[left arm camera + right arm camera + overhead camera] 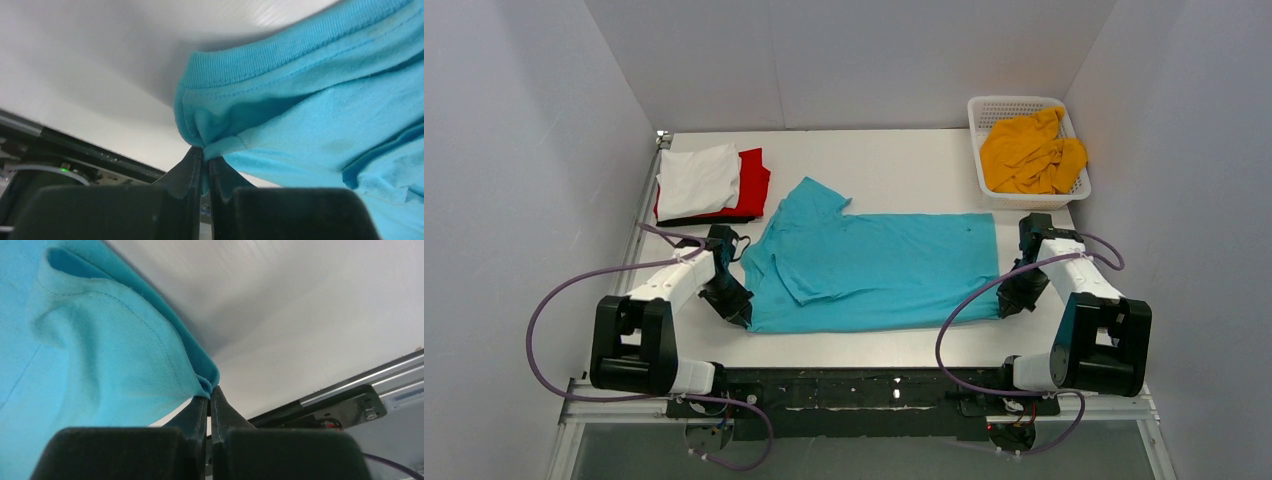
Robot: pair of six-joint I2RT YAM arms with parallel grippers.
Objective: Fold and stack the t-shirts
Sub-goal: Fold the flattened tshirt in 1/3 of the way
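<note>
At the near left of the worktop [894, 160], my left arm [674, 290] reaches down to the turquoise t-shirt [874, 270], and its jaws are pressed together on a bunch of that cloth. In the left wrist view the black fingers [192, 170] nip a small fold right beside the ribbed neckband. My right arm [1064, 275] is at the shirt's near right corner, and its jaws are likewise pinching the cloth: in the right wrist view the stitched hem corner sits caught between the fingertips [200, 412].

The turquoise shirt lies spread across the middle of the worktop, neck end to the left and hem to the right, with one sleeve pointing toward the far side.

At the far left I see a folded stack: the white t-shirt [697, 180] on top, the red t-shirt [752, 185] under it, and the black t-shirt [694, 218] showing as an edge at the bottom. The mustard-yellow t-shirt [1032, 152] lies crumpled in the white basket [984, 105] at the far right corner.
</note>
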